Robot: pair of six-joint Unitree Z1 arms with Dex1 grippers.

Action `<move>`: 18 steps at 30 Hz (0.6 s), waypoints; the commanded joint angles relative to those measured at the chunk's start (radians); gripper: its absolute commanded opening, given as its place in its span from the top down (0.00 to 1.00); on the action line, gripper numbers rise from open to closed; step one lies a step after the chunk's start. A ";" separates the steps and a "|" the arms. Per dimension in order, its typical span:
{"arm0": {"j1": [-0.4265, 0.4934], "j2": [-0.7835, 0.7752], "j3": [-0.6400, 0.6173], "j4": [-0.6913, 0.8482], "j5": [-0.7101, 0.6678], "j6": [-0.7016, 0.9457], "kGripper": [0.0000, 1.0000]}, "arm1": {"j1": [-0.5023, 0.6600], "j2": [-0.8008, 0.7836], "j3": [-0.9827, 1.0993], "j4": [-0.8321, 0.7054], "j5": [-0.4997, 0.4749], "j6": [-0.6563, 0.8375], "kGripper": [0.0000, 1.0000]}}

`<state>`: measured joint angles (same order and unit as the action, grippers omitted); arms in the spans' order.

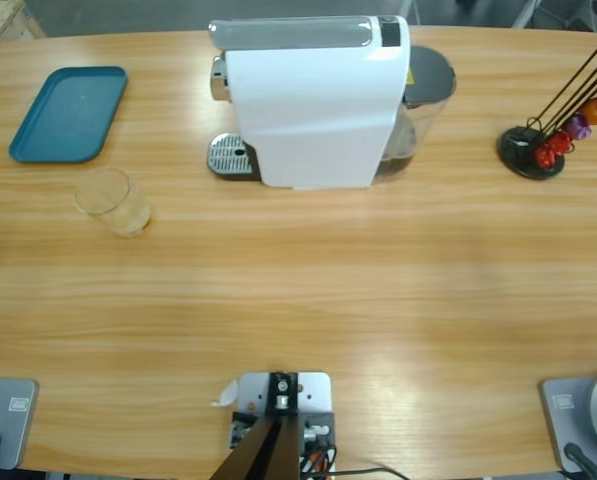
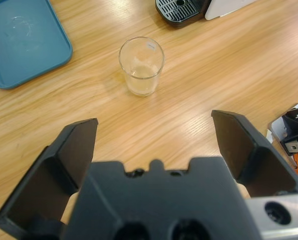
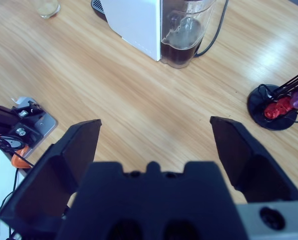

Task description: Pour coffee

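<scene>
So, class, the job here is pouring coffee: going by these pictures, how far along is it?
Barely begun. Done: nothing visible; the glass stands on the table near the tray, apart from the coffee machine, with no coffee in it. In hand: nothing; the left end effector and right end effector are open, holding nothing. Left: picking up the glass, setting it on the drip grate, and getting coffee into it.

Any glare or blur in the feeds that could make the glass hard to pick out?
High view: soft sheen on the table, and the clear glass blends into the wood. Left wrist view: the glass is sharp, the left gripper in the foreground softer. Right wrist view: the glass is cut by the top edge.
</scene>
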<state>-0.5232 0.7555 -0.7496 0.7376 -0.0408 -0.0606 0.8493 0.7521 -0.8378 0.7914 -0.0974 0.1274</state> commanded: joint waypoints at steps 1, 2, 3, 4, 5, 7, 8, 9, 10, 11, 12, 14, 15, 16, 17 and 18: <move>-0.007 0.011 0.021 -0.009 -0.007 -0.007 0.00 | -0.004 0.018 0.026 -0.008 -0.010 0.005 0.00; -0.007 0.010 0.021 -0.009 -0.007 -0.007 0.00 | -0.004 0.018 0.026 -0.008 -0.010 0.005 0.00; -0.006 0.010 0.021 -0.009 -0.007 -0.007 0.00 | -0.004 0.018 0.026 -0.008 -0.010 0.005 0.00; -0.007 0.009 0.021 -0.009 -0.007 -0.007 0.00 | -0.004 0.017 0.026 -0.008 -0.010 0.005 0.00; -0.006 0.008 0.021 -0.009 -0.007 -0.007 0.00 | -0.004 0.016 0.026 -0.008 -0.010 0.005 0.00; -0.007 0.008 0.021 -0.009 -0.007 -0.007 0.00 | -0.004 0.016 0.026 -0.008 -0.010 0.005 0.00; -0.007 0.008 0.021 -0.009 -0.007 -0.007 0.00 | -0.004 0.016 0.026 -0.008 -0.010 0.005 0.00; -0.007 0.008 0.021 -0.009 -0.009 -0.005 0.00 | -0.004 0.016 0.026 -0.008 -0.010 0.005 0.00; -0.008 0.010 0.020 -0.008 -0.015 0.000 0.00 | -0.004 0.016 0.026 -0.008 -0.010 0.005 0.00; -0.018 0.019 0.018 -0.005 -0.024 0.009 0.00 | -0.004 0.015 0.026 -0.008 -0.010 0.005 0.00; -0.036 0.036 0.014 -0.003 -0.025 0.014 0.00 | -0.004 0.015 0.026 -0.008 -0.010 0.005 0.00; -0.070 0.083 0.003 -0.003 -0.022 0.015 0.00 | -0.004 0.022 0.026 -0.009 -0.010 0.005 0.00; -0.070 0.091 0.000 -0.013 -0.015 0.019 0.00 | -0.004 0.027 0.025 -0.009 -0.010 0.005 0.00; -0.070 0.096 -0.001 -0.031 -0.006 0.024 0.00 | -0.004 0.031 0.024 -0.009 -0.008 0.005 0.00; -0.070 0.106 -0.004 -0.049 -0.005 0.025 0.00 | -0.004 0.034 0.024 -0.008 -0.009 0.005 0.00; -0.070 0.126 -0.008 -0.067 -0.005 0.025 0.00 | -0.004 0.037 0.023 -0.008 -0.009 0.005 0.00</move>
<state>-0.5714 0.7926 -0.7532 0.7374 -0.0510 -0.0586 0.8493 0.7543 -0.8378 0.7914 -0.0975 0.1274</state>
